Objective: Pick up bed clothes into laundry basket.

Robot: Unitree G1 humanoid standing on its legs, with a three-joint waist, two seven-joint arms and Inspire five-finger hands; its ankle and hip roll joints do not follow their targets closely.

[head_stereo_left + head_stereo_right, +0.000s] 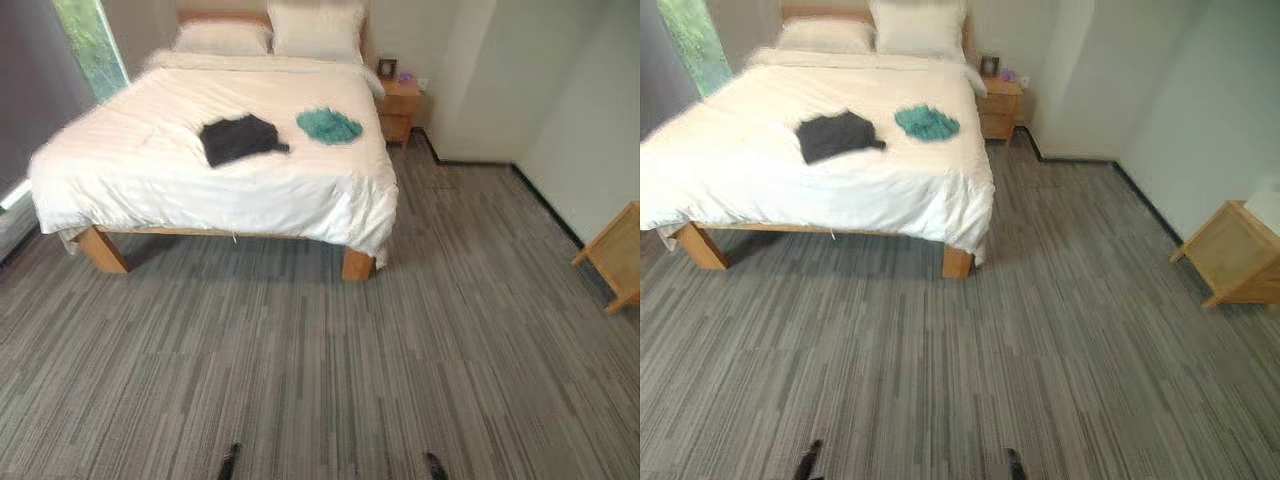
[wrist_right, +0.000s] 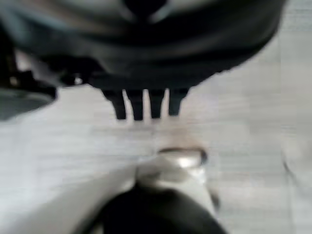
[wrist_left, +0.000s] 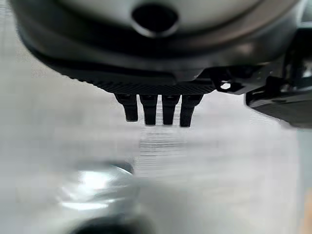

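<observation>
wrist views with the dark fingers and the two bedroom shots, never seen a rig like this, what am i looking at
This is a humanoid robot standing in a bedroom. The two wide pictures come from a stereo camera on its head, looking down at the floor and a bed ahead. On the bed lie a dark garment and a teal garment, apart from each other. Pillows sit at its head and a nightstand stands beside it. The other two pictures come from cameras on the wrists. They show the left hand and the right hand, each with fingers straight above the floor, holding nothing.
</observation>
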